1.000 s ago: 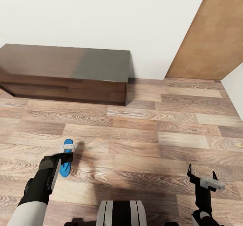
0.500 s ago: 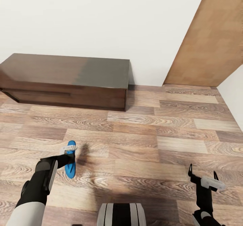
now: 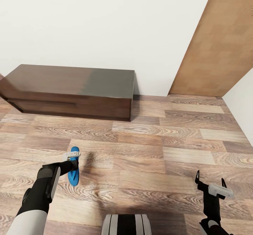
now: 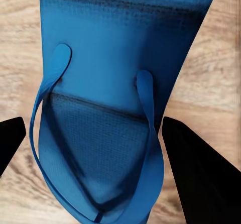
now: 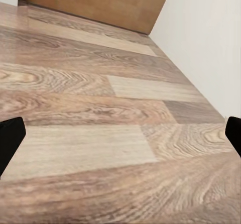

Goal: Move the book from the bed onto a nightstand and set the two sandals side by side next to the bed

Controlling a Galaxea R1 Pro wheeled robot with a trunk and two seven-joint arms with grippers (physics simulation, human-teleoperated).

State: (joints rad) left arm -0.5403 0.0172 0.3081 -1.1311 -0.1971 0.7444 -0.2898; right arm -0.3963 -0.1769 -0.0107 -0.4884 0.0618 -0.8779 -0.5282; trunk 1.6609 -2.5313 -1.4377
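Note:
A bright blue sandal hangs a little above the wood-plank floor at the lower left of the head view, casting a shadow beside it. My left gripper is shut on the sandal. In the left wrist view the sandal's strap side faces the camera between the two dark fingers. My right gripper stands open over bare floor at the lower right, with nothing between its fingers. The book, the bed and the nightstand are out of view.
A long dark brown TV bench stands against the white wall ahead on the left. A tan wooden door panel leans in at the right, with a white wall beside it. Plank floor lies between.
The camera has moved, so the bench and floor sit lower in the picture. The sandal stays in my left gripper, and both arms keep their pose.

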